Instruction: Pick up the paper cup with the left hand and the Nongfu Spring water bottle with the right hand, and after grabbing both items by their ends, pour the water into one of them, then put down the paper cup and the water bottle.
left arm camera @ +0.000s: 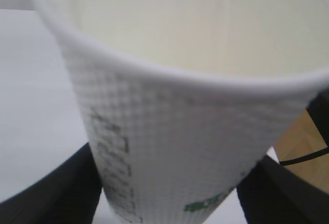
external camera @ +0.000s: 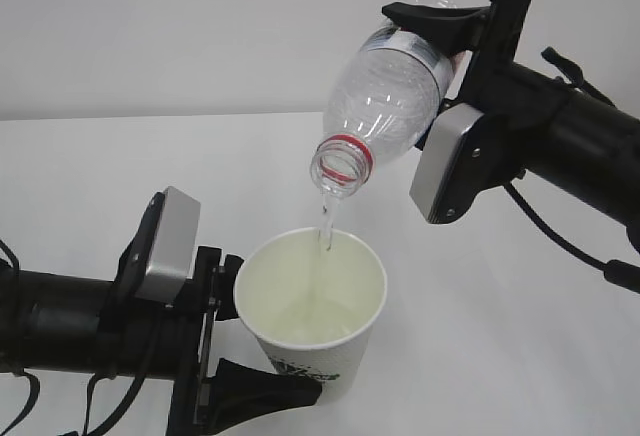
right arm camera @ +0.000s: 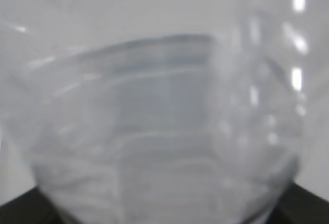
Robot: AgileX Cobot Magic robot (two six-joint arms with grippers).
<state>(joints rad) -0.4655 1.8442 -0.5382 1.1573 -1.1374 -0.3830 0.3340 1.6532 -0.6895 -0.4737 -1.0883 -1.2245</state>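
Observation:
The white paper cup [external camera: 312, 306] stands upright above the table with my left gripper [external camera: 270, 334] shut on its lower wall, one black finger on each side. It fills the left wrist view as the cup [left arm camera: 180, 111], clamped between the fingers [left arm camera: 51, 193] of my left gripper [left arm camera: 169, 203]. The clear water bottle [external camera: 385, 96] is tilted mouth-down over the cup, held at its base end by my right gripper [external camera: 432, 51]. A thin stream of water [external camera: 325, 226] falls into the cup, where a shallow pool [external camera: 315, 324] lies. The bottle [right arm camera: 164, 121] fills the right wrist view; my right gripper [right arm camera: 164, 215] shows only as dark corners.
A white table [external camera: 120, 176] runs under both arms, with a pale wall behind. The grey camera boxes [external camera: 455, 161] sit close to the bottle and cup. Wooden floor [left arm camera: 303, 142] and a black cable show past the table edge.

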